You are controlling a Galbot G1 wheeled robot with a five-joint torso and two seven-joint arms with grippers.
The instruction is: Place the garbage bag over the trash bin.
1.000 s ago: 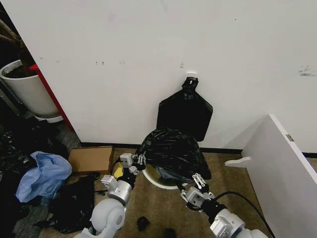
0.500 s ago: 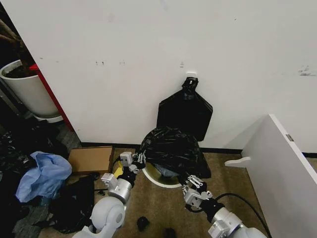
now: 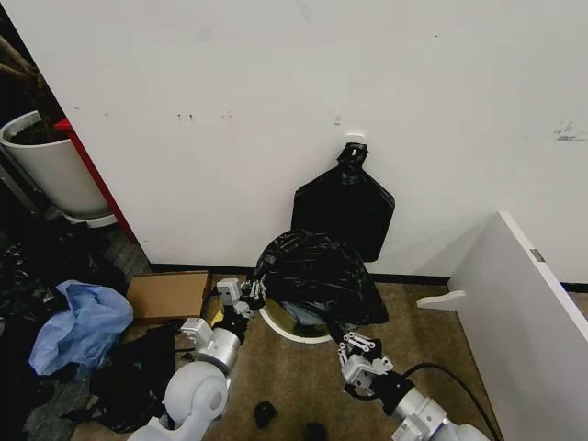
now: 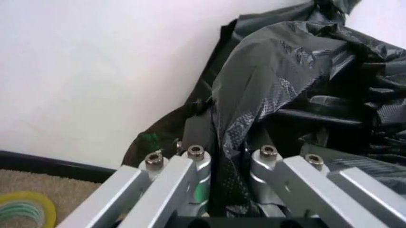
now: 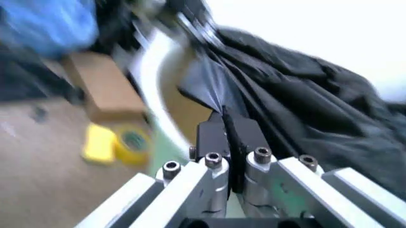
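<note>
- Brown carpet floor (image 3: 303, 377), white wall behind.
- trash bin (image 3: 292, 328) on floor at wall; garbage bag (image 3: 317, 276) draped over its top, cream rim exposed at front.
- left tool (image 3: 246, 295) at bin's left rim, clamped on bag film.
- right tool (image 3: 346, 333) at bin's front-right rim, pinching bag edge.

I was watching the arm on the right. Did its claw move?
Yes. The right end effector, pinching the garbage bag, slid left and down, away from the white board.
</note>
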